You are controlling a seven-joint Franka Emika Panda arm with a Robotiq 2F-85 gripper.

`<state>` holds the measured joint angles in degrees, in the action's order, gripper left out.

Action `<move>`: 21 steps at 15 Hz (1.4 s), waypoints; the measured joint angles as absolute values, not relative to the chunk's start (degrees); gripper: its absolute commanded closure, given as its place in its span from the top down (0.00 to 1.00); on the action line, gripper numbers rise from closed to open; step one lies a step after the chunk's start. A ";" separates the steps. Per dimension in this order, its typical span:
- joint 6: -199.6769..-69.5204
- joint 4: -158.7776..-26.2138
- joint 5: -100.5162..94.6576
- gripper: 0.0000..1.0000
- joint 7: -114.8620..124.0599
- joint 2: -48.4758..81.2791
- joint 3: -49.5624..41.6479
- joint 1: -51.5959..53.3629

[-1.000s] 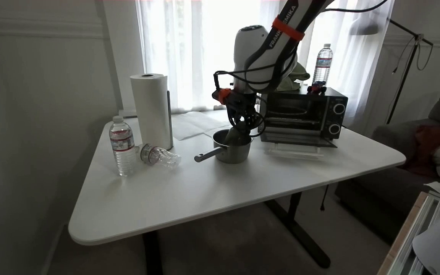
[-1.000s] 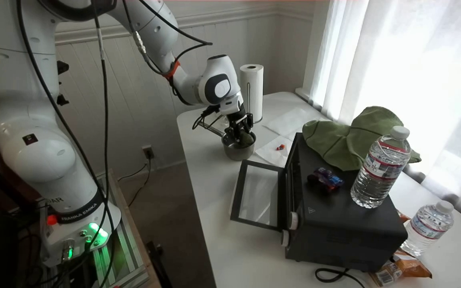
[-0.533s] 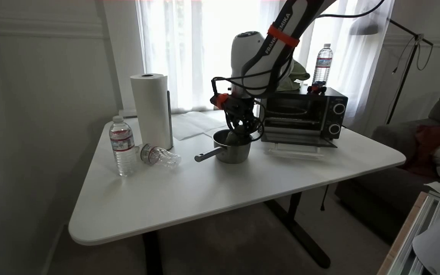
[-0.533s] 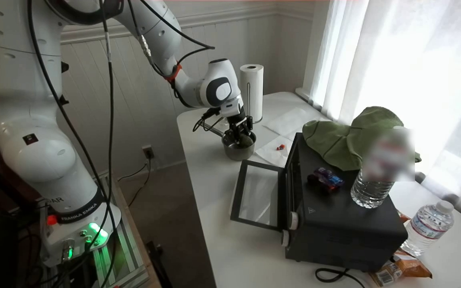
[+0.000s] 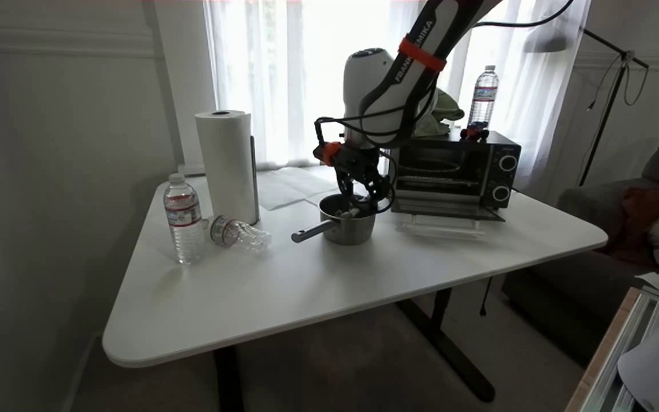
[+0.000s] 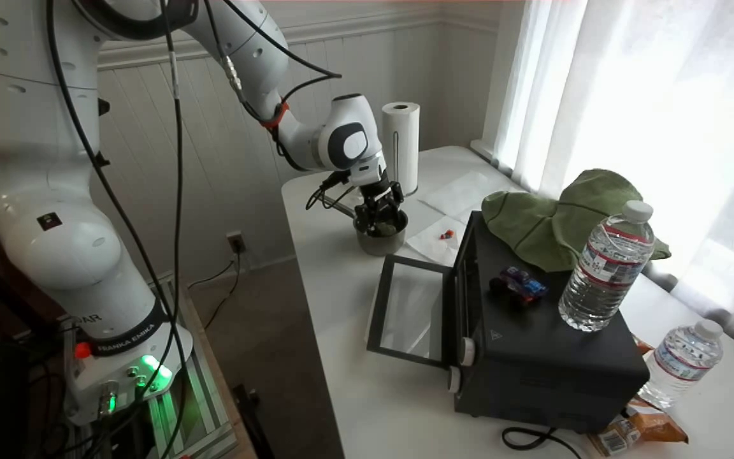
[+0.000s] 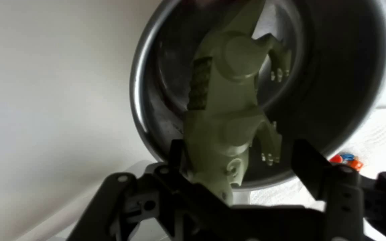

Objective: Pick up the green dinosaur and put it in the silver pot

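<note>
The green dinosaur point(image 7: 226, 103) lies in the silver pot point(image 7: 136, 87), its head between the parted fingers of the gripper point(image 7: 239, 149) — right beside one, clear of the other; whether it touches the nearer is hard to tell; the pot stands on the table point(image 5: 284, 286).

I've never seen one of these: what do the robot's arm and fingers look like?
The arm is mostly glossy white, with smooth, rounded segments and dark trim. Low down, a black band reads FRANKA EMIKA; farther along, an orange-red band wraps it. Black cables run loosely beside it. The fingers are black and angular, built from hinged-looking pieces with small round pale fasteners.
</note>
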<state>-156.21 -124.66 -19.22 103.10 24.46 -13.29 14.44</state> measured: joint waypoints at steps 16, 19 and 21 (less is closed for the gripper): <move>-144.84 -124.44 -1.20 1.00 82.83 11.21 -3.62 6.50; -134.79 -124.38 -0.03 1.00 75.58 6.69 -3.34 4.35; -128.57 -124.32 -0.68 1.00 71.00 4.10 -3.47 3.18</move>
<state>-128.57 -124.32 -0.68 71.00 4.10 -3.47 3.18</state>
